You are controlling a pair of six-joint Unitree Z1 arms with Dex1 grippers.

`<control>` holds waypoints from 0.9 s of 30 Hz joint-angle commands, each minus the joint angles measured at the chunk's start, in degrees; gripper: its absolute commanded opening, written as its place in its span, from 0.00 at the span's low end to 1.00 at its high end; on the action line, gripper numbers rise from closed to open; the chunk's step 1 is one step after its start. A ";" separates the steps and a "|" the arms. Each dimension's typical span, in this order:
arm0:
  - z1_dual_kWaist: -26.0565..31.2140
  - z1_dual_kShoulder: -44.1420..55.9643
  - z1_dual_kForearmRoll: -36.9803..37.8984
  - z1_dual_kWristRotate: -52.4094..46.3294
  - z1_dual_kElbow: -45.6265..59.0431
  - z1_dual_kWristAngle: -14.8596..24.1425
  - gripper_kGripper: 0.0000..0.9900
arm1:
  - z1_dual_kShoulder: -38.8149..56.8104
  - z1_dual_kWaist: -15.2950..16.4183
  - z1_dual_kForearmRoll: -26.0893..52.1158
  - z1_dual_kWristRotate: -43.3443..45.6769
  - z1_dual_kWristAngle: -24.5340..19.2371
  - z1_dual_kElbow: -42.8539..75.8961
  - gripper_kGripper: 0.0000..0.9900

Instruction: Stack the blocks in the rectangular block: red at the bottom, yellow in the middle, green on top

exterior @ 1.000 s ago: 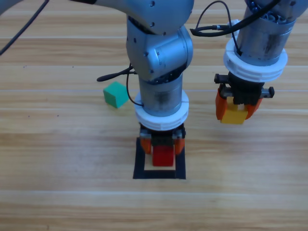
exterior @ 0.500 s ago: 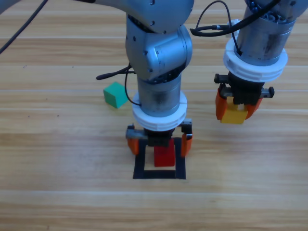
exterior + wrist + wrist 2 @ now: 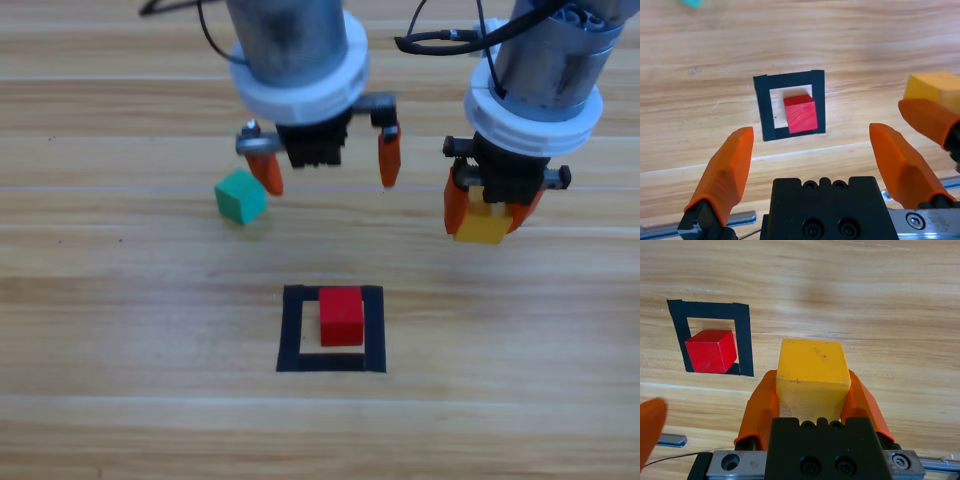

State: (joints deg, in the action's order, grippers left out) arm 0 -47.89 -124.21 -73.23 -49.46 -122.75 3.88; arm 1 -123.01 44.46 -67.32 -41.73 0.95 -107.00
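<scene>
Your small matte red cube sits alone inside the flat square outline of black tape on the wooden table, toward its right side. Above the square, the left gripper hangs with its 2 orange jaws spread wide and empty. The small teal-green cube lies just beside its left jaw. The right gripper is clamped on the small yellow cube, held off the table.

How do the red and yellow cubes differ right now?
The red cube sits on the table inside the black tape square, untouched; the yellow cube is off to the right, clamped in the right claw. The left claw is open. Both cubes look the same size.
</scene>
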 commanded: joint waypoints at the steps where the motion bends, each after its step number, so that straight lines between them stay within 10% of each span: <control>1: 1.48 9.16 -2.09 1.73 3.40 5.52 1.00 | -3.29 6.70 -4.40 -1.24 -2.62 -6.55 0.43; 7: 10.27 16.72 0.19 10.61 14.73 9.04 1.00 | -10.94 10.65 -13.01 -2.56 -4.03 -22.02 0.43; 16: 21.43 26.39 24.72 25.20 49.01 5.35 1.00 | -15.59 12.58 -13.63 -6.96 1.86 -22.64 0.44; 27: 21.87 22.17 31.13 31.70 52.88 5.17 1.00 | -19.90 12.94 -13.80 -9.51 5.11 -26.42 0.53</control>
State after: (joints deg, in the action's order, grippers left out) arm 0 -27.08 -99.24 -43.11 -19.40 -70.94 9.14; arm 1 -136.98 56.13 -80.15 -50.59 5.04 -132.00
